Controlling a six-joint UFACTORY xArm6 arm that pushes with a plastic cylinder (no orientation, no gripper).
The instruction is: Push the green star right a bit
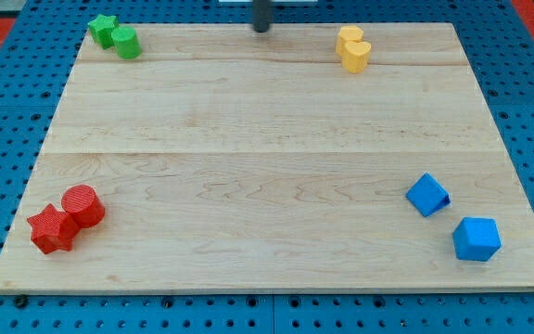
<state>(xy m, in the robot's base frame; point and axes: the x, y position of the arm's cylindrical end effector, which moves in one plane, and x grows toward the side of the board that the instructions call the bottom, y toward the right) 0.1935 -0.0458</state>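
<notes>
My tip (261, 29) at board's top edge, touching nothing; green star (102, 29) well to view's left, touching green cylinder (125, 43).

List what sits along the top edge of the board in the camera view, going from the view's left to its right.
green star → green cylinder touching it → my tip, far to the star's right → the two yellow blocks, pressed together.

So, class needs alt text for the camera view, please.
My tip sits at the board's top edge, far right of the green star, which touches a green cylinder top left. Yellow blocks top right, red bottom left, blue bottom right.
</notes>
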